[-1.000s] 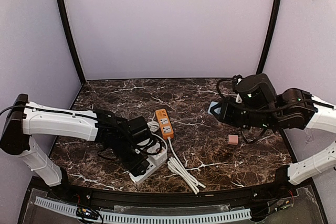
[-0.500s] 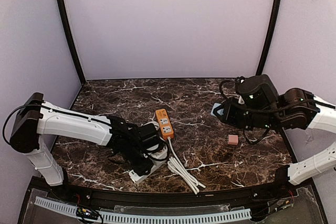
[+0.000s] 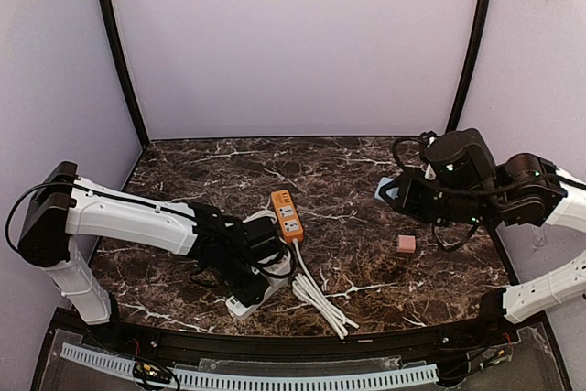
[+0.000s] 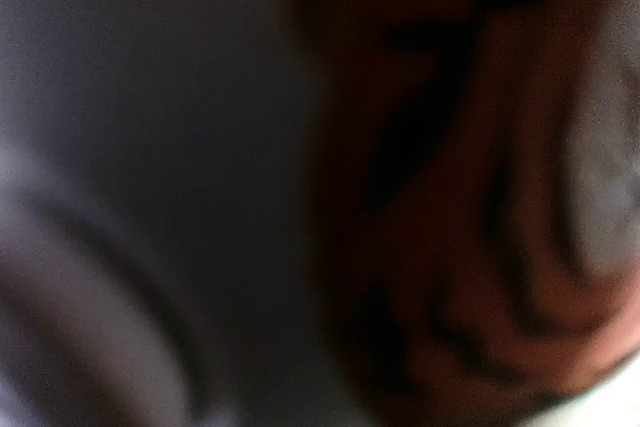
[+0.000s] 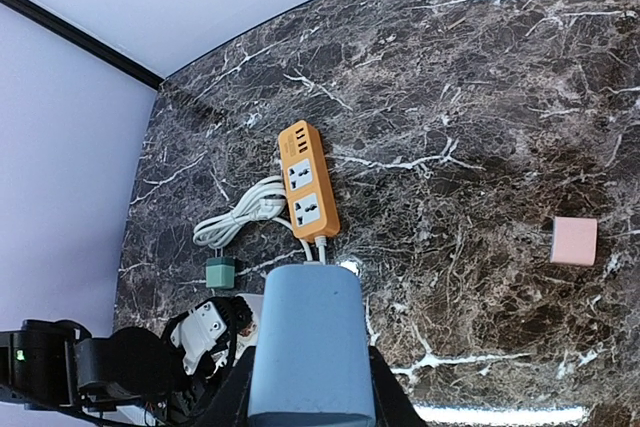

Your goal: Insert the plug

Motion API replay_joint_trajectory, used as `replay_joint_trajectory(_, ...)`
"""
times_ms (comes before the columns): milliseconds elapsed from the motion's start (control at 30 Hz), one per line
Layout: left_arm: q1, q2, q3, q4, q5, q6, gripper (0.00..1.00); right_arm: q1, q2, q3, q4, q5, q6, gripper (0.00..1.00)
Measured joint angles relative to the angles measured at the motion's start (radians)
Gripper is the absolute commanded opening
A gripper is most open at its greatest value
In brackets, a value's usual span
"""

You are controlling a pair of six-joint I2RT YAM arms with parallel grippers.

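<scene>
Left claw (image 3: 259, 258) sits low over the white block (image 3: 240, 303) by the near edge, jaws hidden, can't tell the grip; the plug, I reckon, is under it. Beyond, the orange power strip (image 3: 287, 215) offers free sockets. Farther right, right claw (image 3: 385, 191) hangs pinched together, holding a blue plug, out of the way.

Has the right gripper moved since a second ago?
Yes. The right gripper, holding a blue plug, has drawn back slightly, away from the orange power strip.

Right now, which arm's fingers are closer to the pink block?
Right. The right fingers hover beyond the pink block; the left fingers are far off, beside the orange power strip.
</scene>
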Motion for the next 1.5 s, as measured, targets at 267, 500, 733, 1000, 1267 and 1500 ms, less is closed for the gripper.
replay_joint_trajectory(267,0.061,-0.006,-0.008,-0.003,-0.013,-0.156,0.31,0.000,-0.008,0.000,-0.015,0.008,0.006,0.00)
replay_joint_trajectory(500,0.160,0.003,0.001,-0.008,-0.014,-0.309,0.34,0.000,-0.008,0.000,-0.019,0.008,0.006,0.00)
replay_joint_trajectory(733,0.201,0.108,0.130,-0.051,-0.010,-0.460,0.36,0.000,-0.010,0.000,-0.036,0.011,0.019,0.00)
replay_joint_trajectory(1000,0.203,0.180,0.229,-0.089,-0.012,-0.572,0.66,0.000,-0.035,0.000,-0.075,0.019,0.040,0.00)
replay_joint_trajectory(1267,0.209,0.195,0.247,-0.092,-0.012,-0.612,0.92,0.000,-0.048,0.000,-0.105,0.022,0.043,0.00)
replay_joint_trajectory(1500,0.209,0.184,0.271,-0.151,-0.003,-0.608,0.99,0.000,-0.041,0.011,-0.125,0.001,0.031,0.00)
